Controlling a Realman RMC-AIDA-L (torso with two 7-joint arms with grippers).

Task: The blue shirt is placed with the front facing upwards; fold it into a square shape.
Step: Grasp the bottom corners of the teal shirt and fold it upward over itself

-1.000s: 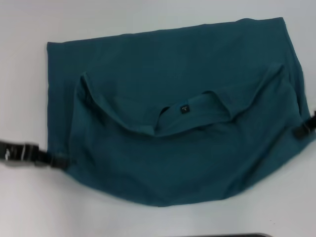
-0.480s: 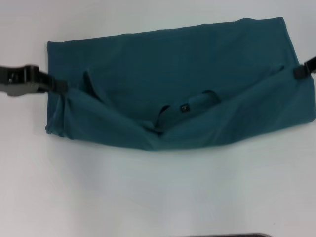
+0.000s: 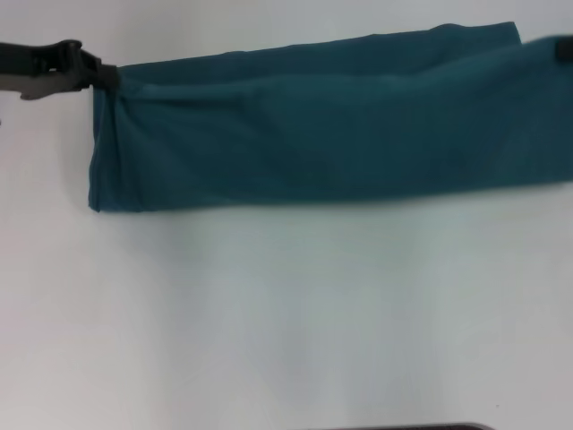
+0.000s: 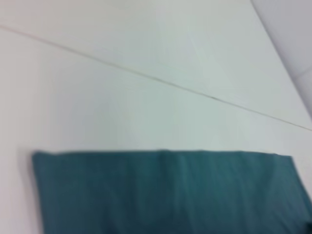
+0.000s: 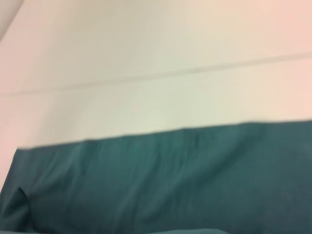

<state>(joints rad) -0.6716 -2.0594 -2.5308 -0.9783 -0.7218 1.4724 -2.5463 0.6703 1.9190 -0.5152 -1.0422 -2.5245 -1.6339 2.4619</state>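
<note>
The blue shirt [image 3: 313, 125] lies folded into a long band across the far part of the white table; its letters and neck tag are hidden. My left gripper [image 3: 106, 76] is at the band's far left corner, shut on the shirt's edge. My right gripper [image 3: 564, 47] shows only as a dark blur at the far right corner, at the picture's edge, against the cloth. The shirt also shows in the left wrist view [image 4: 165, 195] and in the right wrist view [image 5: 165, 180], with no fingers in either.
The white table [image 3: 286, 313] stretches in front of the shirt. A dark edge [image 3: 403, 427] shows at the bottom of the head view. A thin seam line [image 4: 146, 75] crosses the table beyond the shirt.
Both grippers have carried the shirt's near edge away from me and over the rest of it. The collar and tag are now covered, and the shirt is a narrower band.
</note>
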